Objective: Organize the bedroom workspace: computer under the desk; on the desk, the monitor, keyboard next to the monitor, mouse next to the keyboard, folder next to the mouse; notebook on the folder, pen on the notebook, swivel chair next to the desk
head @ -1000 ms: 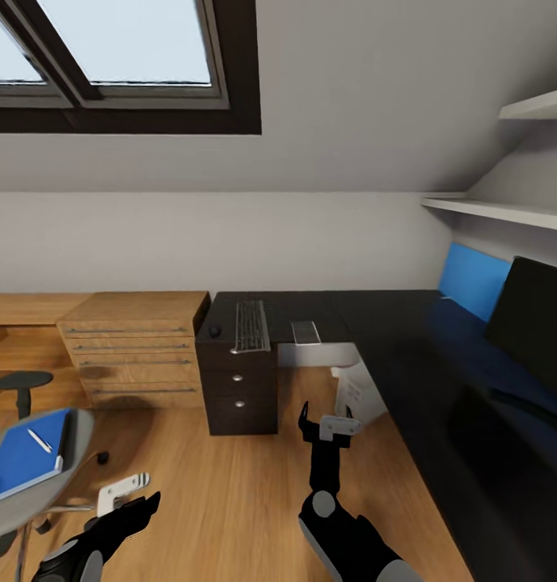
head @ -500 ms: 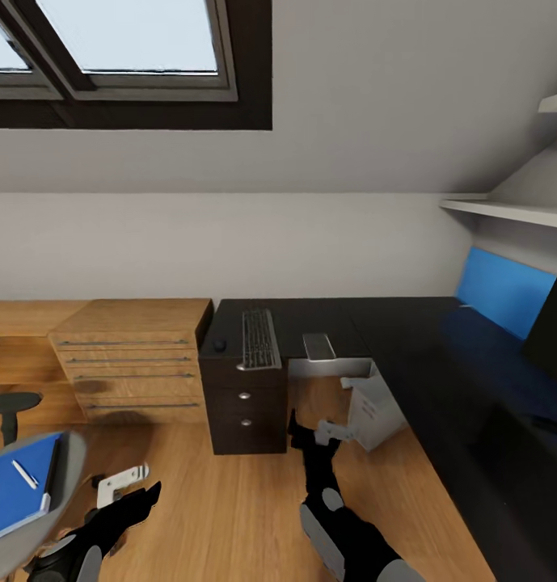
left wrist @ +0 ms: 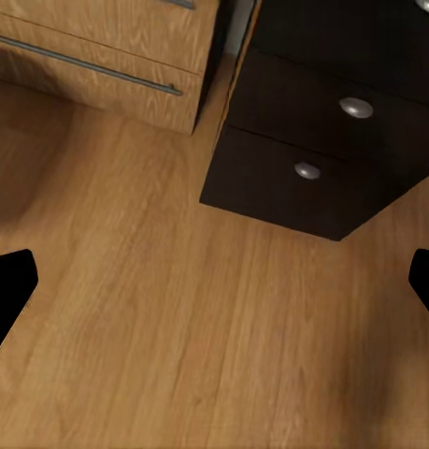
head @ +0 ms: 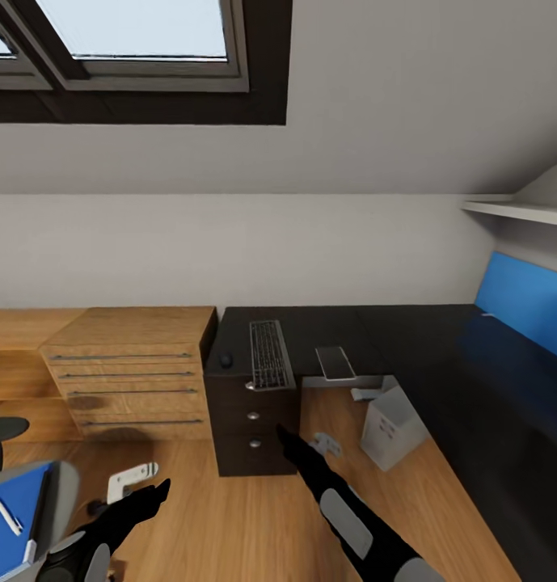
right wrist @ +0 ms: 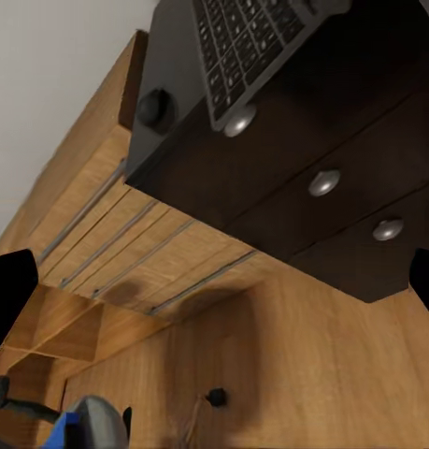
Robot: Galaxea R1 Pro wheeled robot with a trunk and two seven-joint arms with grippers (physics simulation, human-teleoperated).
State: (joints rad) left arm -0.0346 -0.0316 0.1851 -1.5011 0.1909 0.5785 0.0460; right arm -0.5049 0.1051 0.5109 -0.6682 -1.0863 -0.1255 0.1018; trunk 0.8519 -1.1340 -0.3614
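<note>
Wood-grain floor (head: 229,517), matte black desk (head: 375,331) w/ slim ribbed keyboard (head: 267,354); left hand (left wrist: 214,281) & right hand (right wrist: 214,281) both spread, unladen

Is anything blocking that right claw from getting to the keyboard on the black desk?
Nothing visible stands between them. The right gripper hangs over bare wooden floor in front of the desk drawers, and the keyboard lies on the desktop above them, its end overhanging the front edge.

Head camera swinging left past the desk (head: 407,331), monitor gone off the right edge, swivel chair (head: 56,501) with folder (head: 7,525) sliding to the lower-left corner, right gripper (head: 290,436) reaching nearer the desk drawers (head: 250,420), computer (head: 394,426) fuller in sight.
</note>
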